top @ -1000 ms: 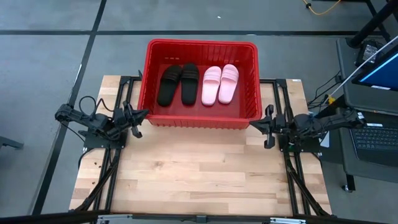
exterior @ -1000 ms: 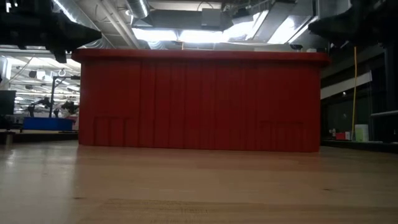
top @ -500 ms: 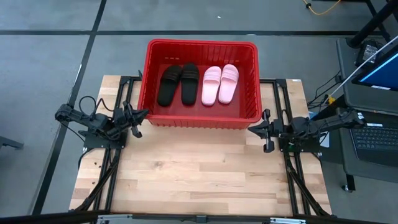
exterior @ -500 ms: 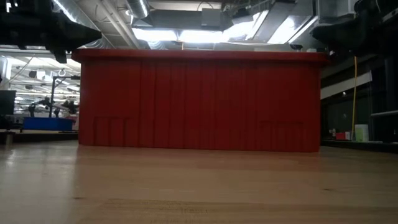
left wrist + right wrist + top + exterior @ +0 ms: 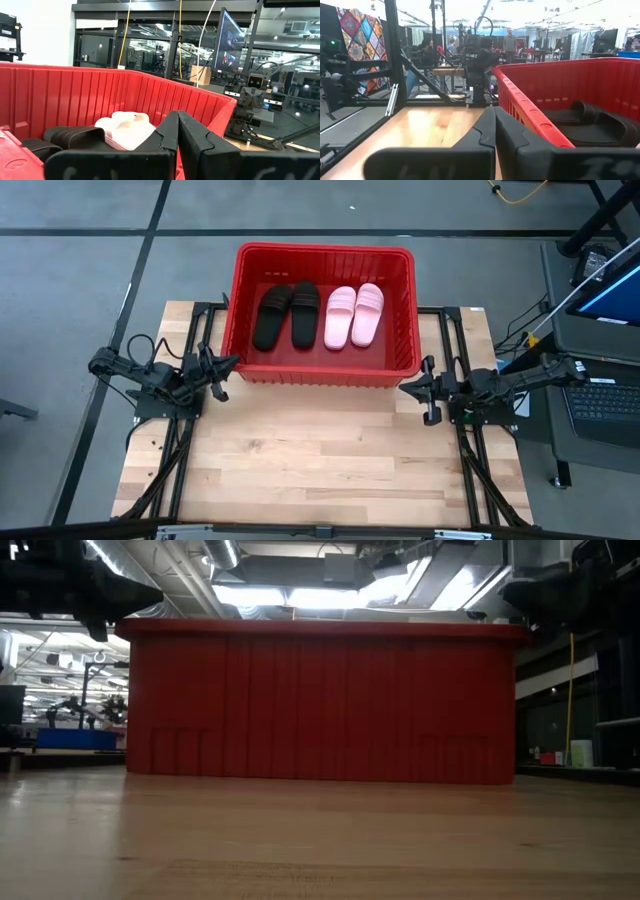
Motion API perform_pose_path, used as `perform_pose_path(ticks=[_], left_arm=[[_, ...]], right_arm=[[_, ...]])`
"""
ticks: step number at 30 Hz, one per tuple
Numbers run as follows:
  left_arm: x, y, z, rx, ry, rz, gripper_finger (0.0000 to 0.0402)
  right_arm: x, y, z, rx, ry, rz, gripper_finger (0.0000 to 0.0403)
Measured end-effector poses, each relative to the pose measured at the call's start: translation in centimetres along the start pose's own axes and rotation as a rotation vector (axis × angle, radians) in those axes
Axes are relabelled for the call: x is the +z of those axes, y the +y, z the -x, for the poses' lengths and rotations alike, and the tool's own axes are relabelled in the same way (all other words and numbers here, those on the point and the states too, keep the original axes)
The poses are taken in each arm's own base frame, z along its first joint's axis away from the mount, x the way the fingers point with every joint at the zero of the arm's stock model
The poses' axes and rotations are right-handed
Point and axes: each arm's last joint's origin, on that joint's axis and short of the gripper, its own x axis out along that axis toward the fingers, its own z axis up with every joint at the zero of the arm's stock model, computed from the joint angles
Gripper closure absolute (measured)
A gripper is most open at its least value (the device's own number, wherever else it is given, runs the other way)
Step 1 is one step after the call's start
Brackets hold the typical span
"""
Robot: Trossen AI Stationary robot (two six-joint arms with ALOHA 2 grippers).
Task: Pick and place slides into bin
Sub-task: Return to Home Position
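Note:
The red bin [image 5: 322, 249] stands at the table's far middle. In it lie side by side, soles down on its floor, two black slides [image 5: 270, 317] [image 5: 305, 314] and two pale pink slides [image 5: 339, 317] [image 5: 367, 313]. My left gripper [image 5: 234, 362] is shut and empty just outside the bin's near left corner. My right gripper [image 5: 403, 387] is shut and empty just outside its near right corner. The left wrist view shows a pink slide [image 5: 125, 127] and a black slide [image 5: 65, 137] past its shut fingers [image 5: 170, 131]. The right wrist view shows a black slide [image 5: 590, 120].
The wooden table top [image 5: 320, 450] lies bare in front of the bin. In the low view the bin's near wall [image 5: 320, 705] fills the middle. Black arm frames [image 5: 170, 450] [image 5: 480, 460] run along both table sides. A desk with a laptop [image 5: 600, 390] stands to the right.
My right gripper has shifted a little toward the table's near edge and lowered slightly beside the bin's near right corner, still shut. The slides and the bin have stayed where they were.

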Motion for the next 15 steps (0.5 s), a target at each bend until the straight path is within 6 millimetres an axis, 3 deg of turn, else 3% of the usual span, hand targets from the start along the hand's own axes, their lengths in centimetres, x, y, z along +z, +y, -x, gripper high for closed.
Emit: perform_pose_path(ticks=[12,15], left_arm=[[0.0,0.0,0.0,-0.001,0.000,0.000,0.0400],[0.0,0.0,0.0,-0.001,0.000,-0.001,0.0400]], right_arm=[[-0.9,0.0,0.0,0.011,0.095,0.013,0.0399],[-1.3,0.0,0.1,0.005,0.137,-0.050,0.0399]])
